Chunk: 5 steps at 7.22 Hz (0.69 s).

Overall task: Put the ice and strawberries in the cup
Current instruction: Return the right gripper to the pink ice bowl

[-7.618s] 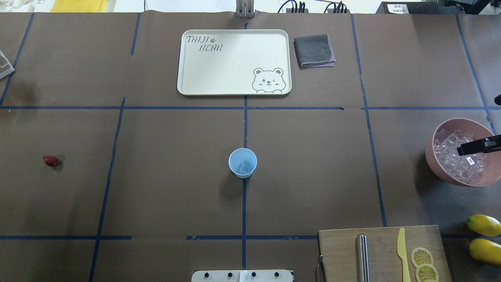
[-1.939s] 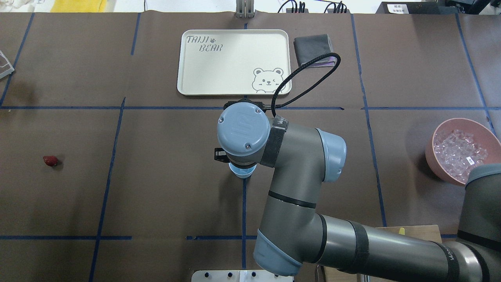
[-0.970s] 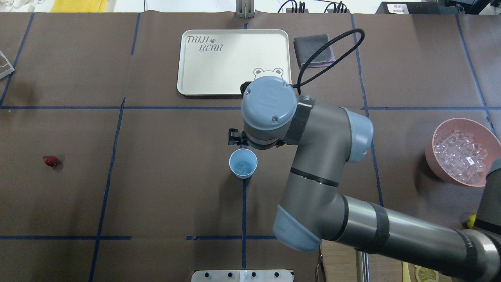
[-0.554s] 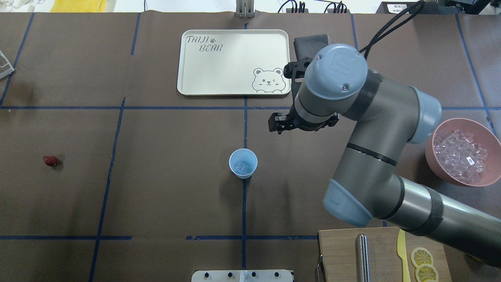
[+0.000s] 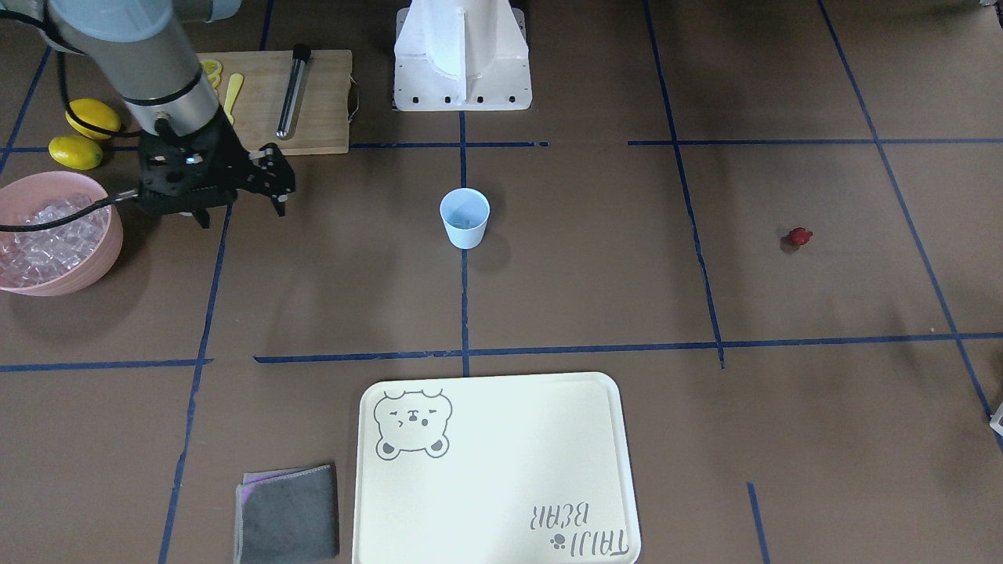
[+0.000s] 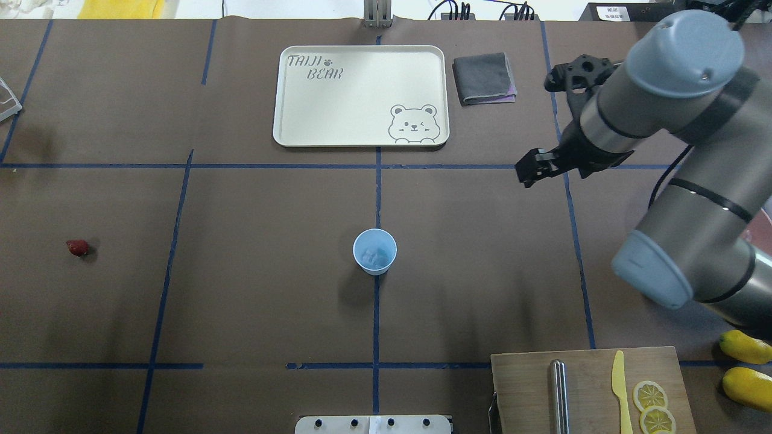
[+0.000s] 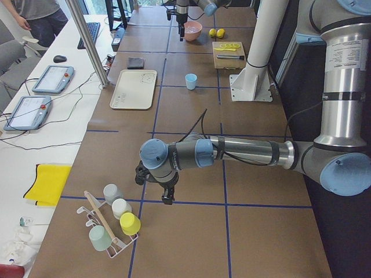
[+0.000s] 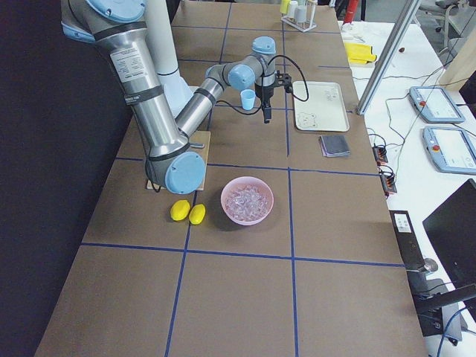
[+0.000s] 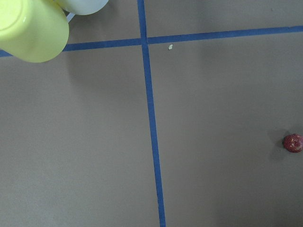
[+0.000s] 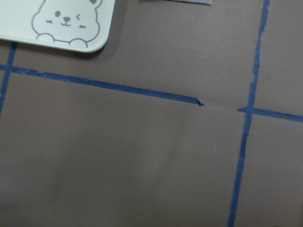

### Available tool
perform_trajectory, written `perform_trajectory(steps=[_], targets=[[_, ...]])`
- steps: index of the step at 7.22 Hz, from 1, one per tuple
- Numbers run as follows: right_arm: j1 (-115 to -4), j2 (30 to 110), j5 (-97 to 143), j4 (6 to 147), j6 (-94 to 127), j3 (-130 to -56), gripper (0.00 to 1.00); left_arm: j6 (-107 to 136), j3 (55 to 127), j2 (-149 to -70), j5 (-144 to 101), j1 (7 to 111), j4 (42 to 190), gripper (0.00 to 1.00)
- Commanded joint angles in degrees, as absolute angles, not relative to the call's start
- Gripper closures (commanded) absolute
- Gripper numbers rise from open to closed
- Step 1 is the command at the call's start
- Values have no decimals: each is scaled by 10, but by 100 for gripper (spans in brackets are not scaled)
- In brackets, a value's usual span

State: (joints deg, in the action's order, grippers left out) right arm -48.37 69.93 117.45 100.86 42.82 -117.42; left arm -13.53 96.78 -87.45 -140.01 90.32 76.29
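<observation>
The light-blue cup (image 6: 374, 252) stands upright at the table's middle with a few clear ice cubes in it; it also shows in the front view (image 5: 465, 218). The pink bowl (image 5: 92, 262) holds many ice cubes (image 5: 43, 239); in the overhead view my right arm hides it. The red strawberry (image 6: 77, 247) lies far left and shows in the left wrist view (image 9: 293, 142). My right gripper (image 5: 239, 210) is open and empty, in the air between cup and bowl (image 6: 552, 172). My left gripper (image 7: 167, 198) shows only in the exterior left view, and I cannot tell its state.
A cream bear tray (image 6: 362, 60) and a folded grey cloth (image 6: 484, 78) lie at the far side. A wooden board (image 6: 525, 386) carries a metal rod, a yellow knife and lemon slices; two lemons (image 6: 745, 346) lie beside it. A rack of cups (image 7: 113, 223) stands near my left gripper.
My right arm was over the cup, then swung away to the right and farther from me. The cup and the strawberry have not moved.
</observation>
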Motion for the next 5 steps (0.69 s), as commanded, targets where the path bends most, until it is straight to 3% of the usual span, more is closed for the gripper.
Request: perform_trajectory(steps=[1,5], targets=[[-576,805,1232,1008,287,-1207,1,-135,968,-875,-1400,904,764,0],[-635,980,1255,842,244,-1201,1,-135,968,-875,-1400,903,763,0]])
